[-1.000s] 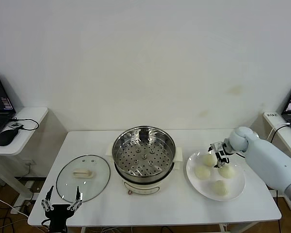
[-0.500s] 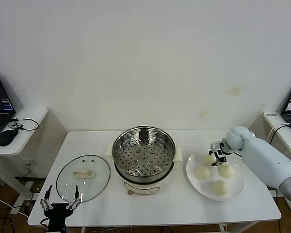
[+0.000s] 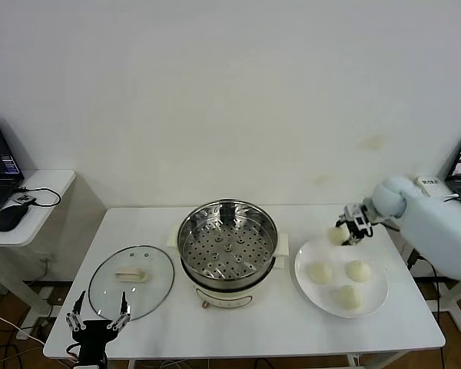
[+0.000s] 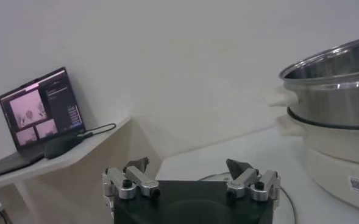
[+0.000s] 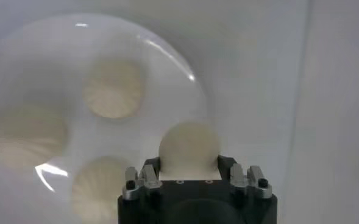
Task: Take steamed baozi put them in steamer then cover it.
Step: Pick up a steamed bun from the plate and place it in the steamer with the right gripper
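while hidden in head view, right pincer [image 5: 189, 176] fingers snug around one baozi [image 5: 189, 146], above plate [image 5: 39, 61]

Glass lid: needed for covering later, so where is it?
In the head view, the lid lies flat on the table's left side, beside the steamer.

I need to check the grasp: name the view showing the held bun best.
Right wrist view: the bun fills the space between the right gripper's fingers, above the plate. The head view shows it small; the left wrist view misses it.
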{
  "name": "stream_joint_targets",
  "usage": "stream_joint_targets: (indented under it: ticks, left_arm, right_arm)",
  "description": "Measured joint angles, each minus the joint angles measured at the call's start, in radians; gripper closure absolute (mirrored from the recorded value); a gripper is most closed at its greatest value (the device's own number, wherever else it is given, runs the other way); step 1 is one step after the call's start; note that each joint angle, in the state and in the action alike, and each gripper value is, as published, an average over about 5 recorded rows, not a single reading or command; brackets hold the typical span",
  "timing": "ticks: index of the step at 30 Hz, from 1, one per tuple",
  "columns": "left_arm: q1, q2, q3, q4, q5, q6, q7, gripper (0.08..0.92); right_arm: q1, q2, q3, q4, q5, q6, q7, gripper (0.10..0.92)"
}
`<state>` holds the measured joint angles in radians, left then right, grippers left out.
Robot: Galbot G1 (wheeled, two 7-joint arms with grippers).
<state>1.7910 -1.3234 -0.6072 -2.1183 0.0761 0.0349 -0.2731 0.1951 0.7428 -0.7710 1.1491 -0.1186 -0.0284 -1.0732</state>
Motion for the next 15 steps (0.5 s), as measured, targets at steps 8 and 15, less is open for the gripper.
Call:
stream_joint_targets:
  ticks: [8, 15]
  left_arm:
    - [-0.009, 0.008, -0.007, 0.001, -0.013, -0.001, -0.001, 0.177]
    - [-0.008, 0.014, -0.016, 0.000, -0.021, -0.002, -0.002, 0.177]
  right_arm:
    - [0.195, 0.095, -0.132, 0.022, 0.120, 0.015, 0.026, 0.423]
    - [0.276, 0.240, -0.234, 0.019, 0.193, 0.070, 0.067, 0.423]
